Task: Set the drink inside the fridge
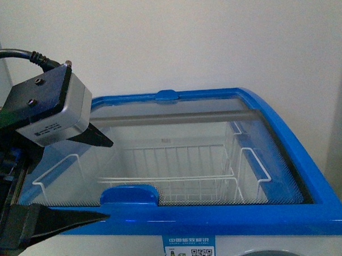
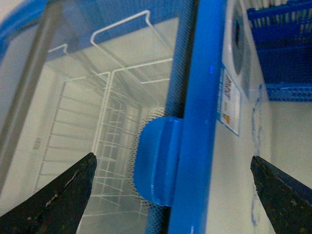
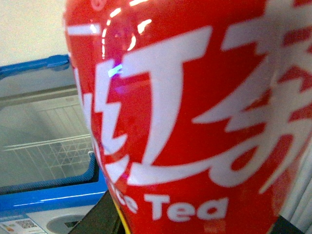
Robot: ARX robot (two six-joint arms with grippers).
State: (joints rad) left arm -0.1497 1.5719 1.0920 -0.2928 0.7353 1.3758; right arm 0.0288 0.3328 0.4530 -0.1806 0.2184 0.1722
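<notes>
White wall backs the front view, where I see the fridge centre and right of frame and the left claw spread open at the left edge. Left wrist view: its fingers stand either side of the lid handle, clear of it. Right wrist view: the right claw grips the drink, outside the fridge.

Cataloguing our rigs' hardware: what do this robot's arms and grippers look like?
The left gripper has two matte black fingers tapering to scuffed points. On its wrist sits a grey box with a black screwed top plate, a small label and a black cable. Of the right gripper, only black finger edges show.
</notes>
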